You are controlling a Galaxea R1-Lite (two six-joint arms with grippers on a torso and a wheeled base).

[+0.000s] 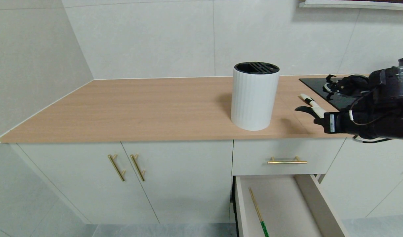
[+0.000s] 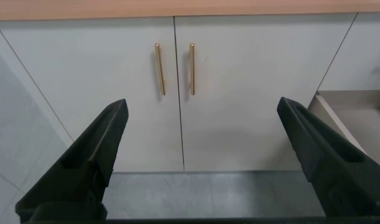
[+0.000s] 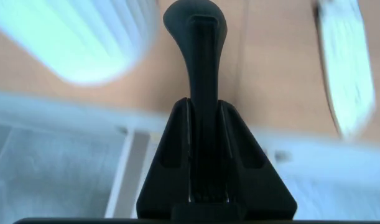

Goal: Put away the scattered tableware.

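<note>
Left gripper (image 2: 202, 111): fingers spread wide, facing the cabinet doors (image 2: 177, 93). A white ribbed holder (image 1: 254, 98) with a black slotted top stands upright on the counter (image 1: 138, 105). A pale chopstick (image 1: 257, 210) lies in the open drawer (image 1: 287, 204), long axis front to back, green end nearest. A white-handled utensil (image 1: 310, 102) lies diagonally between the holder and the hob (image 1: 320, 86). Right gripper (image 1: 302, 109): fingers closed on a black object, at the utensil's near end.

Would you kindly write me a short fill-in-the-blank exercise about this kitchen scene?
1. The white holder stands upright on the wooden ___.
2. The green-tipped chopstick lies inside the open ___.
3. The left pincer, facing the cabinet doors, is ___.
4. The white-handled utensil lies to the holder's ___, near the right pincer.
Missing words: countertop; drawer; open; right.
</note>
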